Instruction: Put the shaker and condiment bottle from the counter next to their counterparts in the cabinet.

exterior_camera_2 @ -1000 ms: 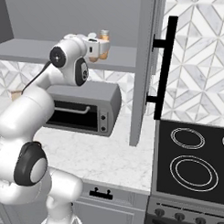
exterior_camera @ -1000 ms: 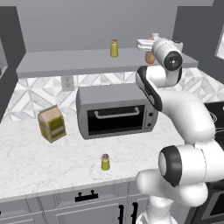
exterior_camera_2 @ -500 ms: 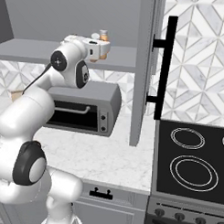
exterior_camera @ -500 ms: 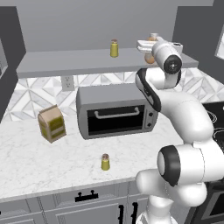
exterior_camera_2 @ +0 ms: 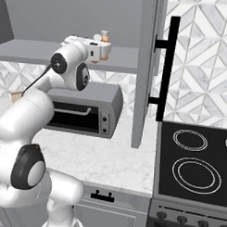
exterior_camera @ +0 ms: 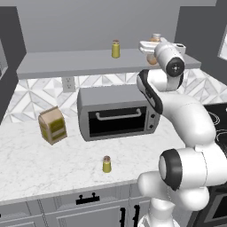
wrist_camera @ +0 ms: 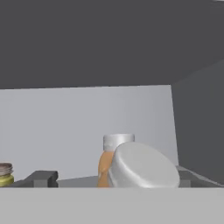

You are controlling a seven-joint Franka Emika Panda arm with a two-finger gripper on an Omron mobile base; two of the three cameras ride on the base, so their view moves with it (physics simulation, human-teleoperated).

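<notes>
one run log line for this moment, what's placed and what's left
gripper: open at cabinet shelf | orange white-capped condiment bottle: released, tilted beside upright twin | small yellow-green shaker: on marble counter

Shaker [exterior_camera: 106, 164] stands on the counter [exterior_camera: 40, 164] near its front edge, in front of the toaster oven [exterior_camera: 117, 113]. Toaster oven sits at the counter's back, under the cabinet [exterior_camera: 66, 64] shelf. Carton [exterior_camera: 52, 125] on the counter left of the oven. Second shaker [exterior_camera: 115, 48] on the cabinet shelf, mid-shelf. Two condiment bottles [wrist_camera: 114, 157] toward the shelf's right end, near the side wall; one upright behind, one tilted in front with its cap toward the hand camera. Stove [exterior_camera_2: 197, 160] right of the counter.
</notes>
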